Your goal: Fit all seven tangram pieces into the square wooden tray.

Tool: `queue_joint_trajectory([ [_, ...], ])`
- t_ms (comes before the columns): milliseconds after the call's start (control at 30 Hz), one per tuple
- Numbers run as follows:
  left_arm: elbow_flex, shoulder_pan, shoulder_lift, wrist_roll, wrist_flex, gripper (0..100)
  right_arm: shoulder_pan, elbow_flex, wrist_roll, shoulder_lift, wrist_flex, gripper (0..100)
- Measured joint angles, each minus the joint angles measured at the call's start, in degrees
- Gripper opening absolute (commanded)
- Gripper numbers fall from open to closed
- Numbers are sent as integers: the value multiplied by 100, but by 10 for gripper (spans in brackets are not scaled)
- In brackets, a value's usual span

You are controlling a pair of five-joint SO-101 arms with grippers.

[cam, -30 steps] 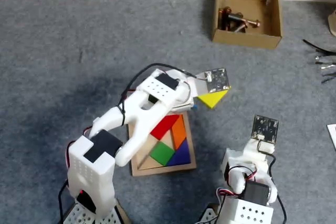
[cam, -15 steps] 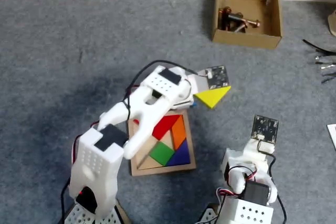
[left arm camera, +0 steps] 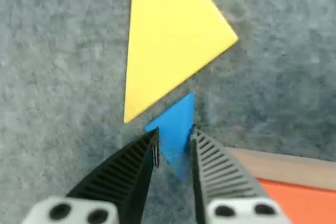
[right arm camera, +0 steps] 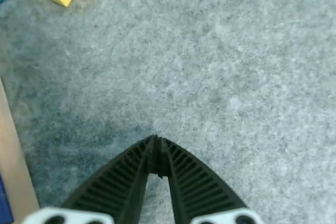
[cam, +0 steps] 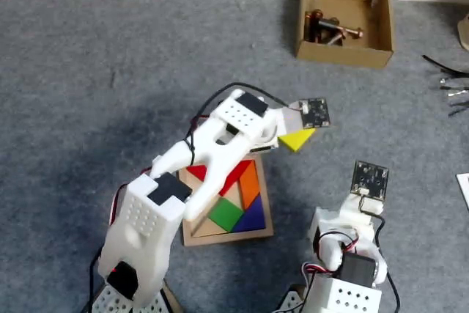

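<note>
Beyond tray (cam: 227,238) corner, on carpet (cam: 88,71): yellow triangle (left arm camera: 168,35), blue triangle (left arm camera: 177,121) just beside it. Left gripper (left arm camera: 173,140) nipped onto blue triangle, jaws narrow, touching both sides. Right gripper (right arm camera: 156,153) closed, empty, low over carpet. Other pieces (cam: 227,214) sit in tray.

The left arm (cam: 212,148) stretches from its base at the near left diagonally forward and to the right, elbow raised and wrist tipped downward. The left gripper (left arm camera: 174,136) points down, its 2 ribbed black fingers (left arm camera: 131,166) drawn close and pinching the blue triangle (left arm camera: 176,116) between their tips. The right arm (cam: 344,251) sits folded close over its own base. The right gripper (right arm camera: 156,142) aims downward, its 2 fingertips pressed together.
</note>
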Motion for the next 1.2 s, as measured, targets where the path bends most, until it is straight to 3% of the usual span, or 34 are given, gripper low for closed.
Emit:
queue_joint_trajectory([
  [467, -105, 0, 44, -9, 79, 51, 0, 0, 0, 0, 0, 5],
  [767, -580, -290, -35, 9, 949, 41, 0, 0, 0, 0, 0, 5],
  [1067, -651, -343, -35, 18, 1029, 47, 0, 0, 0, 0, 0, 5],
  [1200, -695, -369, -35, 18, 1029, 184, 0, 0, 0, 0, 0, 5],
])
